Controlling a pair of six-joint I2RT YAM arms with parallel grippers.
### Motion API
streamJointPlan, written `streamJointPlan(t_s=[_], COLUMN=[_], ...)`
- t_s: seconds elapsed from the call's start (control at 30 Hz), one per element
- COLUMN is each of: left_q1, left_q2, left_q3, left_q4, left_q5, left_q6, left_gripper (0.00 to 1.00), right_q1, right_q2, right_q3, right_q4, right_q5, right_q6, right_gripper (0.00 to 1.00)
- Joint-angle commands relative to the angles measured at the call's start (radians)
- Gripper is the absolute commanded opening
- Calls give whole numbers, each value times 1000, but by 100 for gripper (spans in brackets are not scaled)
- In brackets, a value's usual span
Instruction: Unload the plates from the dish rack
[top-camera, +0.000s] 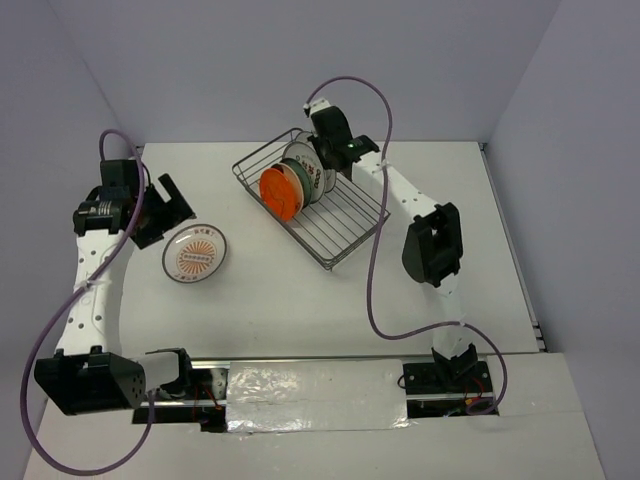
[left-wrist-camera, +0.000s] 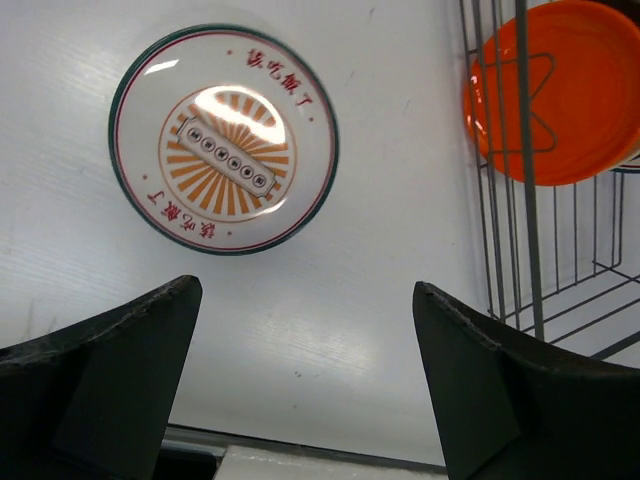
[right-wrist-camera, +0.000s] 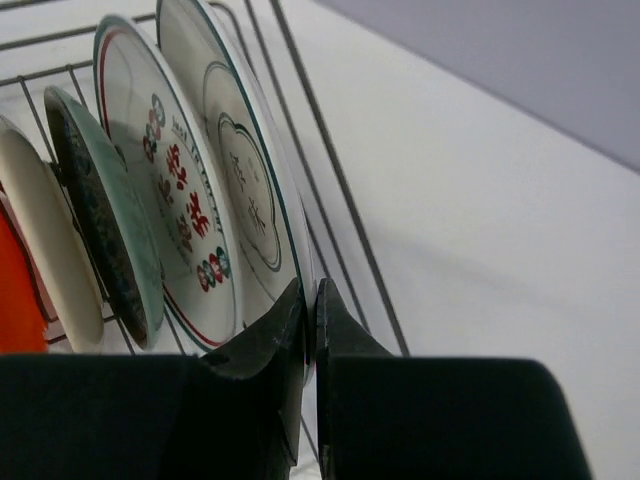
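The rearmost plate (right-wrist-camera: 250, 180), white with a green rim, stands on edge at the far end of the dish rack (top-camera: 345, 228), and my right gripper (right-wrist-camera: 310, 295) has narrowed onto its rim in a thin bite. I judge it could slip or swing on lifting, knocking the red-lettered plate (right-wrist-camera: 170, 190) just beside it or catching the rack's end wires close behind; straight up looks free. My left gripper (left-wrist-camera: 305, 295) hangs wide open, holding nothing, near the sunburst plate (left-wrist-camera: 223, 138) on the table (left-wrist-camera: 400, 200)

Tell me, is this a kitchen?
Likely a robot test booth, not a kitchen: plain walls box in a white table, two robot arms are bolted to its edge, and a dish rack of plates sits there.
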Motion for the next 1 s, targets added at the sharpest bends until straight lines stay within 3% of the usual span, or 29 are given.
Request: streamJointPlan(t_s=[0.0, 0.13, 0.17, 0.27, 0.3, 0.37, 0.4, 0.43, 0.53, 0.57, 0.67, 0.93, 0.97], left_q1=[-21, -54, -66, -120, -126, -154, -162, -165, -169, -169, -169, -169, -169], left_q2=[36, 80, 88, 91, 88, 84, 87, 103, 137, 143, 154, 137, 139], left_q3=[88, 122, 121, 90, 67, 49, 48, 53, 76, 82, 64, -22, -25], left_q4=[48, 215, 258, 453, 574, 694, 738, 800, 849, 843, 871, 1000, 989], left_q5=[37, 273, 403, 589, 631, 729, 749, 767, 817, 815, 835, 870, 872], left_q6=[43, 90, 99, 77, 57, -14, -32, -45, -75, -71, -92, -167, -166], left_gripper=[100, 99, 99, 99, 99, 100, 100, 99, 99, 98, 95, 81, 71], right_q1=[-21, -42, -42, -36, -38, -67, -91, -144, -199, -202, -202, -162, -160], right_q2=[-156, -242, -268, -408, -435, -483, -485, -480, -508, -561, -627, -632, -634], right_q3=[80, 195, 199, 111, 84, 90, 114, 129, -19, -157, -324, -409, -413], right_q4=[40, -18, -50, -52, -69, -158, -192, -242, -87, -18, 194, 334, 342], right_q5=[273, 570, 589, 534, 470, 102, -113, -493, -1019, -1059, -1135, -1208, -1221], right_q6=[-42, -13, 5, 47, 57, 102, 119, 214, 406, 454, 577, 691, 699], right_gripper=[0, 0, 0, 0, 0, 0, 0, 0, 0, 0, 0, 0, 0])
